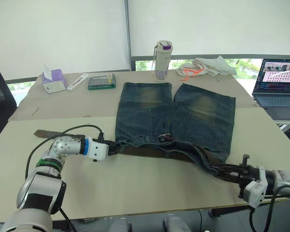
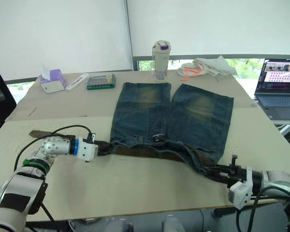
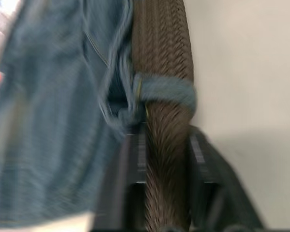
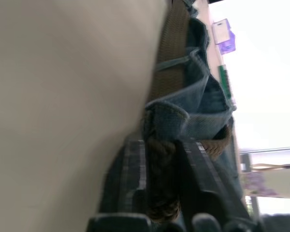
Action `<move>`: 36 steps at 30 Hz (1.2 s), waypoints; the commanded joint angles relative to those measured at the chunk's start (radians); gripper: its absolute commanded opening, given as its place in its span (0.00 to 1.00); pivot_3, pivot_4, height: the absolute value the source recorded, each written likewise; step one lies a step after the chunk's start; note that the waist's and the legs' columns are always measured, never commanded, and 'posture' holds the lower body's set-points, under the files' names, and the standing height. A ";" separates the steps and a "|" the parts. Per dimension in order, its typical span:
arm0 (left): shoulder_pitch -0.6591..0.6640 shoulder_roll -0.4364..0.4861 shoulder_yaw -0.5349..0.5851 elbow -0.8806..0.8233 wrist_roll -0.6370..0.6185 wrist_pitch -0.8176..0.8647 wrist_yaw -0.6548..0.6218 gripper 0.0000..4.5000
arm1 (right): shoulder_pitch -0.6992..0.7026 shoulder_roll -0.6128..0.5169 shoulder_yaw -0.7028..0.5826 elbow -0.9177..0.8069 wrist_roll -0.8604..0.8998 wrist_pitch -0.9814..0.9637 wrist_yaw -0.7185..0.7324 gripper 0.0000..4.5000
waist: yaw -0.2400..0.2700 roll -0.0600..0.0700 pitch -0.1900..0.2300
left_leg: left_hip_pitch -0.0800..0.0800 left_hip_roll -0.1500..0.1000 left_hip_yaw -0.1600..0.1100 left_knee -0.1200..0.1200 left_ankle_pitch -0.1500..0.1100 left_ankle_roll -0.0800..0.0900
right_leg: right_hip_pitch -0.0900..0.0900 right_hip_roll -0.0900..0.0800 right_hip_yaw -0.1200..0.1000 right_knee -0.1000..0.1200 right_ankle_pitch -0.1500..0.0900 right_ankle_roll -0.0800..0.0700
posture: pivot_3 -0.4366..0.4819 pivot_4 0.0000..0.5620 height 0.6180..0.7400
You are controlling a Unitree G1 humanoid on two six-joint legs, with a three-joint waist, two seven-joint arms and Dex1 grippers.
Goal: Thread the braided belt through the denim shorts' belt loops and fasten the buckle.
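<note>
Both arms are silver-grey metal with black bands. The left arm's wrist carries a blue ring and a white housing. A black cable loops over it.

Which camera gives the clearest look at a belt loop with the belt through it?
The left wrist view: one belt loop wraps the braided belt just ahead of the left hand. The right wrist view shows another loop at the right hand. In both eye views the loops along the denim shorts are hard to make out.

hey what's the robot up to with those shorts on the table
It is threading a braided belt along the waistband of the denim shorts. The left pincer grips the belt just before a belt loop, and the right pincer grips it at the other side of the waistband. The buckle is not fastened yet.
</note>
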 commanded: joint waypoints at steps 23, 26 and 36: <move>-0.087 0.070 0.255 -0.058 -0.310 0.609 -0.476 1.00 | 0.155 -0.220 -0.135 -0.806 1.184 1.589 0.257 0.99 | 0.017 0.000 0.000 | 0.000 0.004 -0.004 0.004 -0.003 0.006 | 0.000 0.001 0.007 0.003 -0.001 0.000 | 0.48 0.27 1.00; -0.115 0.045 0.247 -0.120 -0.387 0.770 -0.480 1.00 | 0.134 -0.209 -0.171 -0.912 1.276 1.838 0.246 0.99 | 0.029 0.000 0.000 | -0.002 0.003 -0.005 0.006 -0.003 0.006 | -0.001 0.001 0.004 0.003 -0.001 0.000 | 0.48 0.27 1.00; -0.075 -0.152 0.252 -0.522 -0.584 1.304 -0.378 1.00 | -0.018 -0.010 -0.159 -0.927 1.144 2.143 0.223 0.99 | 0.030 0.000 0.000 | -0.013 0.002 -0.014 0.014 -0.003 0.006 | -0.004 0.001 -0.008 0.003 -0.001 0.000 | 0.48 0.27 1.00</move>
